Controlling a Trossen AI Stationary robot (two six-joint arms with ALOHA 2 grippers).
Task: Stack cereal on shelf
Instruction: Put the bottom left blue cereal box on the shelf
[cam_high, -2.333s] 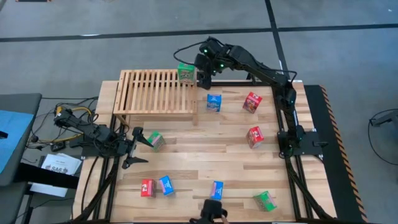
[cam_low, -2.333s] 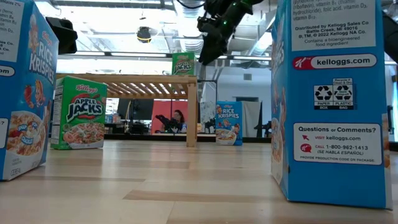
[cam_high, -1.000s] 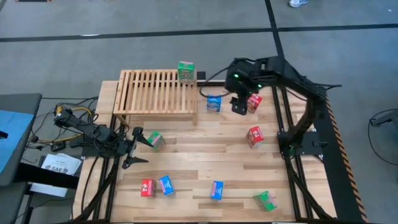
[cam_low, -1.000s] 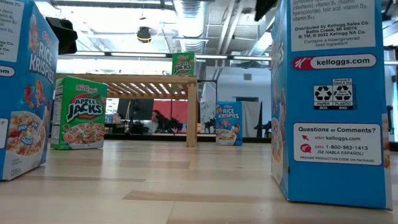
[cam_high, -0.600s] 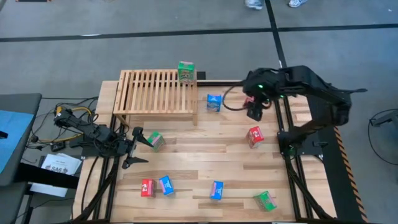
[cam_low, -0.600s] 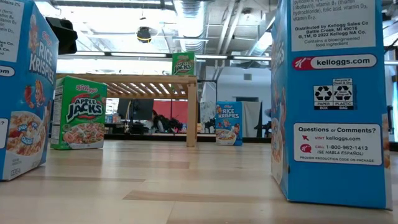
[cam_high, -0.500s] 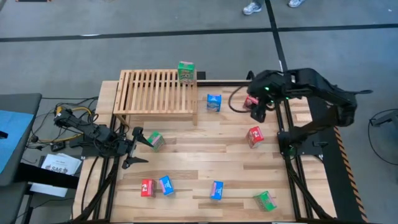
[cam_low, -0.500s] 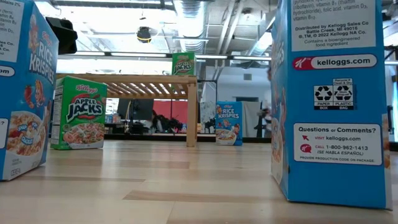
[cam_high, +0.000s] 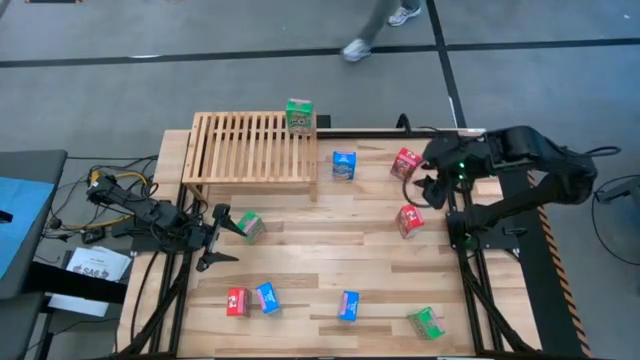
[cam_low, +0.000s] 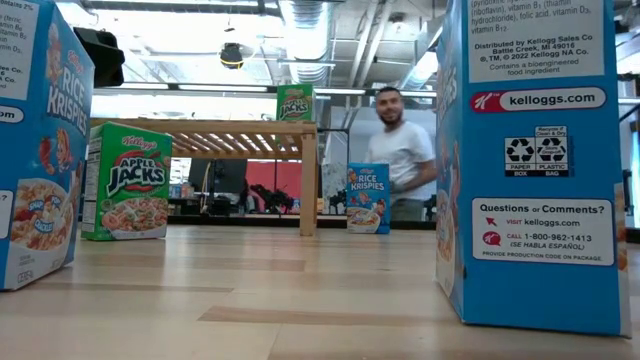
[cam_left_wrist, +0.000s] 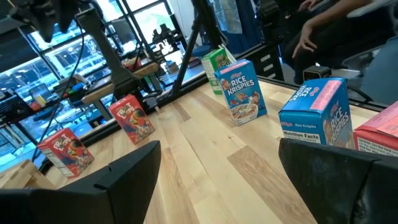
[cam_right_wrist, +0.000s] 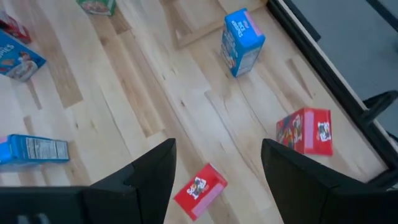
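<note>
Hovering near the counter's right edge, my right gripper (cam_high: 428, 188) holds its jaws apart above two red boxes (cam_high: 406, 164). One green box (cam_high: 298, 116) stands on the shelf (cam_high: 250, 148) at its far right corner. My left gripper (cam_high: 222, 238), jaws apart, waits by the left edge.

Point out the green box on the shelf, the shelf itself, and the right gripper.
Green box (cam_high: 298, 116), high view, its top face.
Shelf (cam_high: 245, 148), high view, middle slats.
Right gripper (cam_high: 428, 186), high view, between its fingertips.
</note>
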